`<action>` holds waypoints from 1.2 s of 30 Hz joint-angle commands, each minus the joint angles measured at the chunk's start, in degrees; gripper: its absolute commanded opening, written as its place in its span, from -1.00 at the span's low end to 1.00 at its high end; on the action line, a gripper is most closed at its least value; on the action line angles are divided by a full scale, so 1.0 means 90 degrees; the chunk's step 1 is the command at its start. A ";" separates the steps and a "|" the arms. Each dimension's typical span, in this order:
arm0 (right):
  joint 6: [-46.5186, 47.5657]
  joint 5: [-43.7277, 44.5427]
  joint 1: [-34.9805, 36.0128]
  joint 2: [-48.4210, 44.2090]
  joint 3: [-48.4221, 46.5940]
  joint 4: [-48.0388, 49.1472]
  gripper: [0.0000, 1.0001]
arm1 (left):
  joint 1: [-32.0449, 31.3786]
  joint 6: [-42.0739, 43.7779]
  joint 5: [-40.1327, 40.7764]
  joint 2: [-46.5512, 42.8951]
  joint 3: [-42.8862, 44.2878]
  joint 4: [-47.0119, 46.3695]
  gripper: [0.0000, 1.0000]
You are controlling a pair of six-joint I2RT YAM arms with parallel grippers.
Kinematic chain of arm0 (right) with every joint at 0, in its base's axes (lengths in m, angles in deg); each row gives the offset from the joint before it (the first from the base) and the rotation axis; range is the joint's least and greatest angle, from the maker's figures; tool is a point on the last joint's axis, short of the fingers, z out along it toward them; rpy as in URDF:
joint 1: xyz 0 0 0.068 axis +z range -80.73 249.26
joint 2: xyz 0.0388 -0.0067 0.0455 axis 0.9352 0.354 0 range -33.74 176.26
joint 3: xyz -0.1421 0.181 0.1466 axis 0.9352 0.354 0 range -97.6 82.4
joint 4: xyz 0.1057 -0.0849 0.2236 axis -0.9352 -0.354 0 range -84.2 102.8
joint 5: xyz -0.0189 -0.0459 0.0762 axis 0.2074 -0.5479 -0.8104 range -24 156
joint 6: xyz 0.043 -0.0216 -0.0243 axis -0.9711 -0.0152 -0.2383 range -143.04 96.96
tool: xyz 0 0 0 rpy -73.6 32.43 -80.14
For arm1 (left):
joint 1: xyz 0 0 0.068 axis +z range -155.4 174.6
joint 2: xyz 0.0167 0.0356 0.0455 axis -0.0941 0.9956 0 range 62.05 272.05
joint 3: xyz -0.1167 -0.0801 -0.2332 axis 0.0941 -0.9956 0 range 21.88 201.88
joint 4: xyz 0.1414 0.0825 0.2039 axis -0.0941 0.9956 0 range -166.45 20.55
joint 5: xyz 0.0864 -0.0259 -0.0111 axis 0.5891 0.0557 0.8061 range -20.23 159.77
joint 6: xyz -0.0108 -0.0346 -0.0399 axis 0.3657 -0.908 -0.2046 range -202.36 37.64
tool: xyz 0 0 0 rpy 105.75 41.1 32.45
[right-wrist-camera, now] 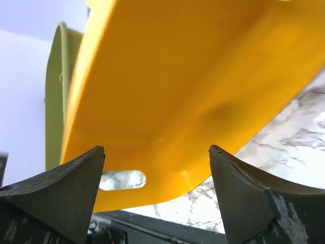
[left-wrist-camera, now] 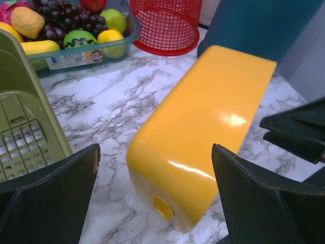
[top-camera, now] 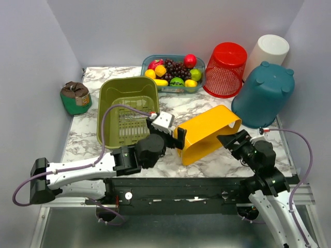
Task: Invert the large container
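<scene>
lying sideways, the large yellow plastic container (top-camera: 207,132) is flanked by the left gripper (top-camera: 179,138) and right gripper (top-camera: 227,139), both open, empty.

Bare marble (top-camera: 180,107) lies open between the green bin (top-camera: 128,111) and yellow container (top-camera: 207,133); the teal bucket (top-camera: 264,94) (just behind the container's right end) crowds that side, red basket (top-camera: 226,68) beyond.

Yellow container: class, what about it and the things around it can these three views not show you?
- Top view: the white tub, base hidden behind the teal bucket.
- Left wrist view: the green bin, cut off by the left edge; the label on the fruit tub, small print too small to read.
- Right wrist view: the yellow container, far end cut off by the top edge.
</scene>
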 commanded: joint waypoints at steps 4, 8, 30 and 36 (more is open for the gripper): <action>0.0522 -0.0825 0.0009 0.0833 -0.0729 0.1023 0.83 | 0.1237 -0.0446 -0.1312 -0.0249 0.0076 0.0384 0.98; 0.0415 -0.0913 0.0019 0.0561 -0.0740 0.0985 0.81 | 0.1657 -0.0367 -0.1964 -0.0191 0.0223 0.0472 0.98; 0.0073 -0.1255 0.0165 0.2611 -0.0994 0.2351 0.15 | 0.3181 -0.0933 -0.4925 0.1870 0.1443 0.0443 0.98; -0.0044 -0.1372 0.0185 0.2972 -0.1052 0.2683 -0.35 | 0.3367 -0.1129 -0.4975 0.1802 0.1444 0.0335 0.98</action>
